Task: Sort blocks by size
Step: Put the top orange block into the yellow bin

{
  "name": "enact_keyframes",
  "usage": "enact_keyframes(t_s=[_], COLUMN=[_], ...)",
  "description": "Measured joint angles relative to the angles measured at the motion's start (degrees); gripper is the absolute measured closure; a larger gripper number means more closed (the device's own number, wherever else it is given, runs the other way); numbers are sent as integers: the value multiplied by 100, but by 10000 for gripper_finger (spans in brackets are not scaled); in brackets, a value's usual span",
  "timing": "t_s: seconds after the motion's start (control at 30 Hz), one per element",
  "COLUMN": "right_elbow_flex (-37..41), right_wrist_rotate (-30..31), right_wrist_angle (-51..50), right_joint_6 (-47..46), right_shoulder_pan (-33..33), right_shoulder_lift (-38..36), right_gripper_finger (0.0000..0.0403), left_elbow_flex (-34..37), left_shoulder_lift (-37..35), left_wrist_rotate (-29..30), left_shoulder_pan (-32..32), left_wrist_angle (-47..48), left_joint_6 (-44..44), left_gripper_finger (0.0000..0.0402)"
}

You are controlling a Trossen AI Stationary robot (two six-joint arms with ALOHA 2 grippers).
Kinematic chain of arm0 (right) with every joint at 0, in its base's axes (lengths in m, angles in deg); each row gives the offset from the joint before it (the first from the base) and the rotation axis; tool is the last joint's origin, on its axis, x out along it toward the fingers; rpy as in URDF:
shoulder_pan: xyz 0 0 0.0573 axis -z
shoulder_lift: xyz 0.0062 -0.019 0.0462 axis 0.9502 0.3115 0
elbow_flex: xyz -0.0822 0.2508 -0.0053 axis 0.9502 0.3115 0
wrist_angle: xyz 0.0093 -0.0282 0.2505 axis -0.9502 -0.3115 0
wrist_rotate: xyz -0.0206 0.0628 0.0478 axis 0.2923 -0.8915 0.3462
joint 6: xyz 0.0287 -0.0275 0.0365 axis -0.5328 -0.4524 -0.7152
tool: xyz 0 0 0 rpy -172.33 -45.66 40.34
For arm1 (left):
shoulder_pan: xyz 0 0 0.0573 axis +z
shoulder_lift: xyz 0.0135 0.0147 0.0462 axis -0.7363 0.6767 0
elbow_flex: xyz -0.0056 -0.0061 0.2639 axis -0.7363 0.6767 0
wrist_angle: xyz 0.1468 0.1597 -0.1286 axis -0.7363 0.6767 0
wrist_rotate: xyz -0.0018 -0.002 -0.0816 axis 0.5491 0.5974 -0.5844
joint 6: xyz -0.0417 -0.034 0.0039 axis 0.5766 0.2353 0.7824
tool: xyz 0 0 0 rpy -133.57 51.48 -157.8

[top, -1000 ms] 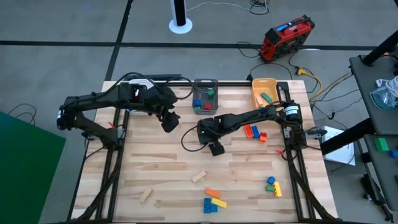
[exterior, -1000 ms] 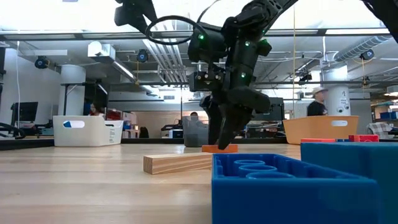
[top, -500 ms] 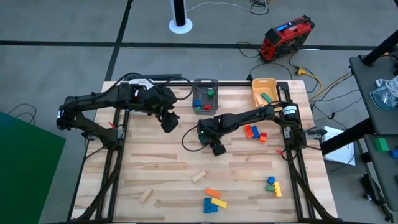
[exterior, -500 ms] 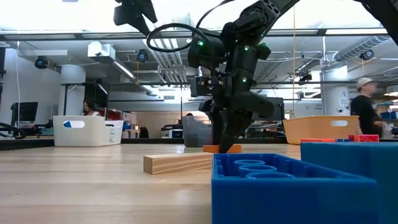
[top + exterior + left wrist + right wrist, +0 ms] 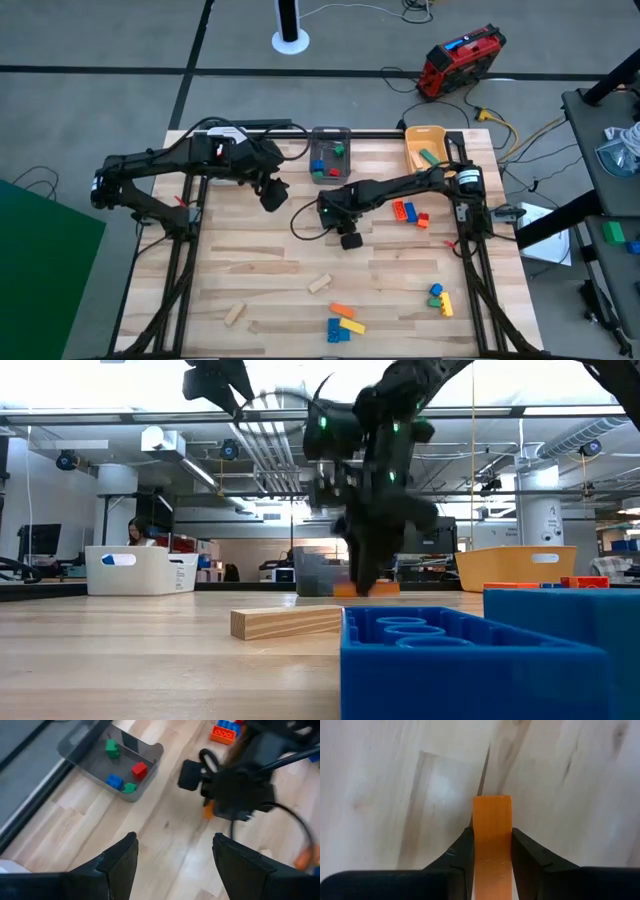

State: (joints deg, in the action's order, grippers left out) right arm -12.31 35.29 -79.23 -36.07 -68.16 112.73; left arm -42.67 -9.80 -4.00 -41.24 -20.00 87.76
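Item: small orange plastic bar block, clamped between the fingers of the right end effector, now lifted clear of the tabletop near its centre, judged ready for binning; left end effector open, idle toward the far edge.

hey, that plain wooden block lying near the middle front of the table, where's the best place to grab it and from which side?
Grip the wooden block across its middle, jaws closing on its two long sides, coming straight down from above. It lies flat and at a slant on the table with nothing touching it, so turn the wrist to match the slant.
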Motion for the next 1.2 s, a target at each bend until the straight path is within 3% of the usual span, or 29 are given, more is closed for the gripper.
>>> enact_keyframes(t_s=[0.2, 0.37, 0.7, 0.9, 1.2], right_elbow_flex=[-137, -143, -146, -47, 543], right_wrist_rotate=[78, 708, 883, 914, 1061], right_wrist_angle=[-154, -408, -1790, -2450, -2406], right_joint_6=[-686, -1746, -4147, -4404, -4527], right_shoulder_pan=[68, 461, 2777, 4010, 4892], right_shoulder_lift=[-776, -1636, -2630, -2712, -2715], right_gripper_finger=[317, 317, 317, 317, 317], left_elbow_flex=[0, 0, 0, 0, 0], left_shoulder_lift=[0, 0, 0, 0, 0], left_wrist_rotate=[301, 310, 310, 310, 310], left_shoulder_pan=[2, 2, 2, 2, 2], left_wrist_angle=[-4, -10, -79, -74, -72], left_joint_6=[-18, -53, -49, -46, 4], left_gripper_finger=[171, 171, 171, 171, 171])
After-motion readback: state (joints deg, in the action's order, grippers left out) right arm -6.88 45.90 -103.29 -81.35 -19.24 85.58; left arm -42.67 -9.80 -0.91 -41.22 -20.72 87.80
